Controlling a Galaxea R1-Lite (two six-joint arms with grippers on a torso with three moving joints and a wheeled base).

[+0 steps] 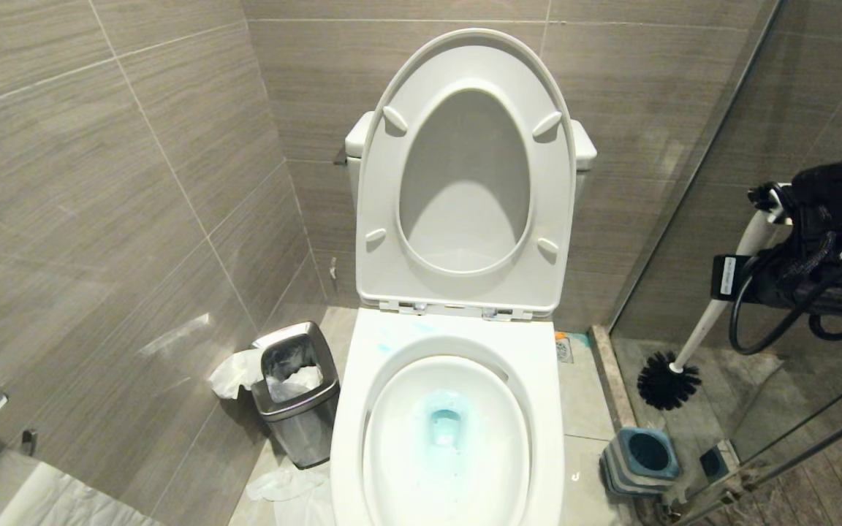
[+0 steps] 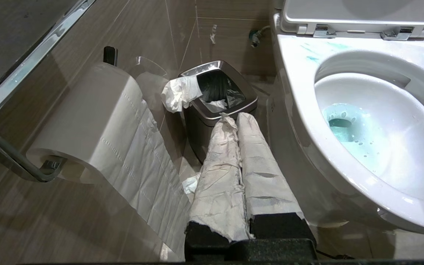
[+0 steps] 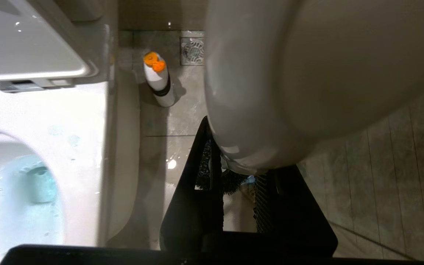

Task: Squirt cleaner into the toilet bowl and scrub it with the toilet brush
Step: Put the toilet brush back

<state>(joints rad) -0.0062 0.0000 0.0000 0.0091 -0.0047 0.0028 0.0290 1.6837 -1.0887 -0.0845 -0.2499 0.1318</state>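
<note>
Turquoise-blue cleaner (image 1: 444, 424) already tints your glossy white toilet bowl (image 1: 392, 409); scrubbing is done. Your right gripper (image 1: 772, 212) clamps the white-handled, black-bristled toilet brush (image 1: 699, 329) at three o'clock of the bowl, above its holder (image 1: 640, 460).

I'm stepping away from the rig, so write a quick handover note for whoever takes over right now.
Right gripper: shut on the toilet brush, held in the air to the right of the toilet bowl, bristle head down, above its holder.
Left gripper: shut, empty, parked by the steel bin left of the bowl.
Done: cleaner is in the bowl; blue tint in the water, smears on the back rim. Brush is out of its holder.
Left: lower the brush into its holder and let go. A white bottle with an orange cap stands on the floor beside the toilet.
</note>
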